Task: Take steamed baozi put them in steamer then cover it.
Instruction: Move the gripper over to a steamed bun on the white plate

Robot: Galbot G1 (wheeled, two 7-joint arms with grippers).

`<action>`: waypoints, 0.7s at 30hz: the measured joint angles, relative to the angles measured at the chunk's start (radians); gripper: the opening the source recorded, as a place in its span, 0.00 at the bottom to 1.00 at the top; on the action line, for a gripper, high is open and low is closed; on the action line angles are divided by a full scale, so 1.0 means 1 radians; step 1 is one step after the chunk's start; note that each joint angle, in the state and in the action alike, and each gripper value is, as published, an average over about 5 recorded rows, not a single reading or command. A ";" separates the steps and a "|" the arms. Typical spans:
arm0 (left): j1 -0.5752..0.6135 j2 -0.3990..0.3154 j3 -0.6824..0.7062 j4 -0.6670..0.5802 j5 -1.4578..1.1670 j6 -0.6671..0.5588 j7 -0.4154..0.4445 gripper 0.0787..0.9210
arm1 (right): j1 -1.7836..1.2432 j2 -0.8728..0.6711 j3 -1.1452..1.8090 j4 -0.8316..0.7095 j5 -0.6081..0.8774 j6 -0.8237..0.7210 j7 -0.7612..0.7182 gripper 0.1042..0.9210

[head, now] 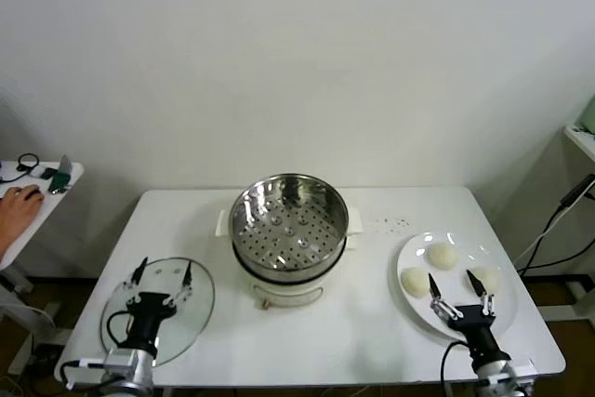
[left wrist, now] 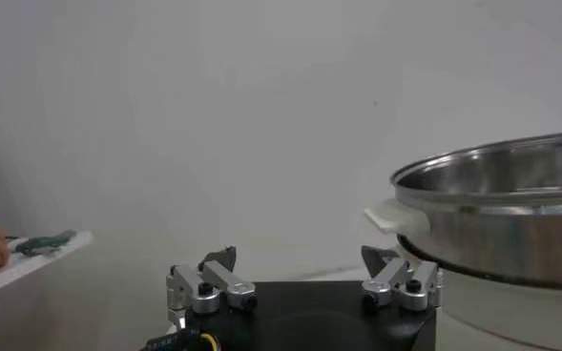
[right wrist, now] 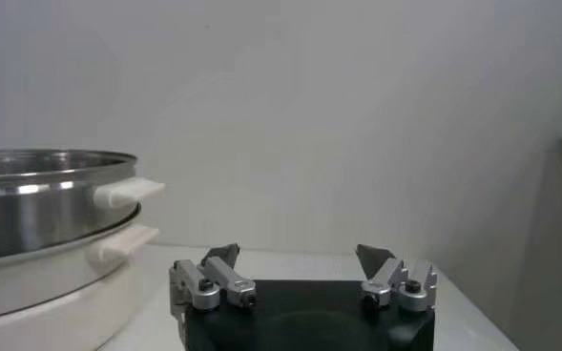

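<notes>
The steel steamer (head: 288,226) stands uncovered and empty on its cream pot base at the table's middle. Three steamed baozi lie on a white plate (head: 462,240) at the right: one at the back (head: 443,256), one on the left (head: 415,281), one on the right (head: 485,278). My right gripper (head: 451,278) hovers open over the plate's near half, between the two nearer buns. The glass cover (head: 191,315) lies flat at the front left. My left gripper (head: 165,267) stands open above it and hides its centre. Both wrist views show open fingers, left (left wrist: 298,256) and right (right wrist: 298,252), with the steamer beside them (left wrist: 500,205) (right wrist: 42,191).
A small side table (head: 37,183) at the far left holds gadgets, and a person's hand (head: 17,206) rests on it. Cables (head: 558,220) and a white shelf edge (head: 581,137) sit beyond the table's right end. The wall is close behind.
</notes>
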 measured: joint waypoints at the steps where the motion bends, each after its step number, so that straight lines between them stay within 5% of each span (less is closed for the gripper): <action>1: -0.001 0.000 0.001 0.000 0.001 0.000 -0.001 0.88 | 0.003 -0.006 0.000 -0.001 -0.003 -0.005 -0.002 0.88; 21: -0.001 0.003 0.070 0.003 0.044 -0.016 -0.035 0.88 | 0.335 -0.549 -0.203 -0.172 -0.106 -0.300 -0.339 0.88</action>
